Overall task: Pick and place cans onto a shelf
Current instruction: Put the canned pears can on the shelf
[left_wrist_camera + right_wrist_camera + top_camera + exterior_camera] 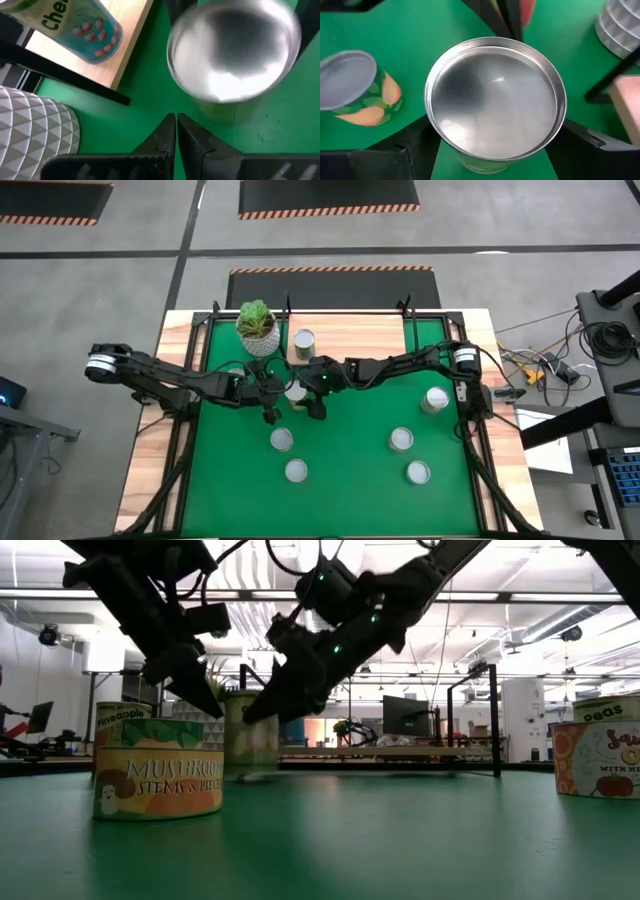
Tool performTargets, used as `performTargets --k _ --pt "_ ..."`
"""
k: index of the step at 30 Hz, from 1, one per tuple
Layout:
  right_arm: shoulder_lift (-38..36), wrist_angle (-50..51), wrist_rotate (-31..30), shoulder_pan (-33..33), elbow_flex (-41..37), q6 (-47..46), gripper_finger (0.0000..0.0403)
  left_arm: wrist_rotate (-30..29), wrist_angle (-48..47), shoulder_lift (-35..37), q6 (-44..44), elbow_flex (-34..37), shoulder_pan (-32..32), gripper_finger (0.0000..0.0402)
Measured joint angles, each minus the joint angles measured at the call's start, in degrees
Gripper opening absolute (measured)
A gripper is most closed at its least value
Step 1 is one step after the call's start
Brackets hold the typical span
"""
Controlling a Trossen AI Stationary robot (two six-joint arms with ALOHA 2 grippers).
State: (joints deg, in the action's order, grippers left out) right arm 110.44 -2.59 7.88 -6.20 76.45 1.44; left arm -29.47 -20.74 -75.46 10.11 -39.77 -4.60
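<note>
A can [295,390] is held up over the green mat just in front of the shelf [350,330], a light wooden board with black posts. My right gripper [297,393] holds this can; its silver top [495,100] fills the right wrist view, with a dark finger [415,150] low on each side, close to the wall. My left gripper [270,410] is shut and empty, hovering just left of the same can [235,50]. One can [304,340] with a cherry label [80,30] stands on the shelf. Several more cans [282,440] [401,440] [434,398] stand on the mat.
A white pot with a green plant [258,328] stands at the shelf's left end, close to both grippers. Labelled cans [158,780] [600,755] stand at the front left and right of the mat. A peach-labelled can [357,90] stands near the right gripper.
</note>
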Motion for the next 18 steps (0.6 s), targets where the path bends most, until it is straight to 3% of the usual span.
performTargets --k 7,11,18 --pt "-7.9 14.0 -5.4 0.6 -0.1 -3.0 0.0289 0.0 -1.9 4.5 0.8 0.0 -0.5 0.0000" --pt "-13.5 20.9 -14.9 1.2 -0.9 -3.8 0.0289 0.0 -2.0 8.4 0.9 0.0 -2.0 0.0000" --pt "-21.6 22.0 -35.0 -1.4 -5.6 -9.0 0.0290 0.1 -1.8 15.0 0.9 0.0 -4.0 0.0000"
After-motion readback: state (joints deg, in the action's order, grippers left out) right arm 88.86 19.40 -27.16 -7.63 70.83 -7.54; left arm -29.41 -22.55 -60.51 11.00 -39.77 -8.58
